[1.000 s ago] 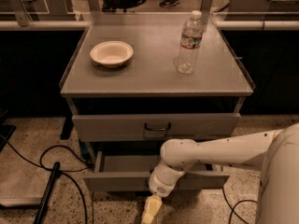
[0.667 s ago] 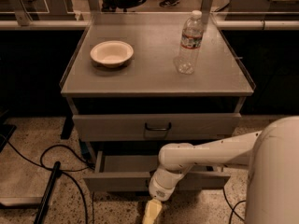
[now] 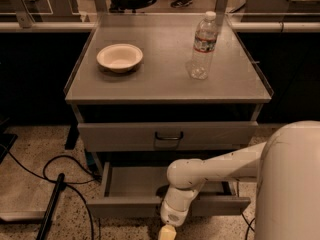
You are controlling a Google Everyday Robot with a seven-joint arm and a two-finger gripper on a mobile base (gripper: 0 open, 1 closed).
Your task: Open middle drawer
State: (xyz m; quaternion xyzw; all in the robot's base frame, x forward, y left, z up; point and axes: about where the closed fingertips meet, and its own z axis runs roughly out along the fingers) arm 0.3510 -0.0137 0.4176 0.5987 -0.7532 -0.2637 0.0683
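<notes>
The middle drawer is the grey one pulled out under the closed drawer, and its shallow grey tray is exposed. My white arm reaches down across the drawer's front and hides its handle. My gripper hangs just in front of and below the drawer front, at the bottom edge of the camera view. The closed drawer above has a small dark loop handle. Any drawer below the open one is out of view.
A white bowl and a clear water bottle stand on the cabinet top. Black cables and a dark rod lie on the speckled floor to the left. My white upper arm fills the lower right.
The middle drawer has come out a little further toward the camera. My gripper and forearm have moved slightly down and toward the camera with it.
</notes>
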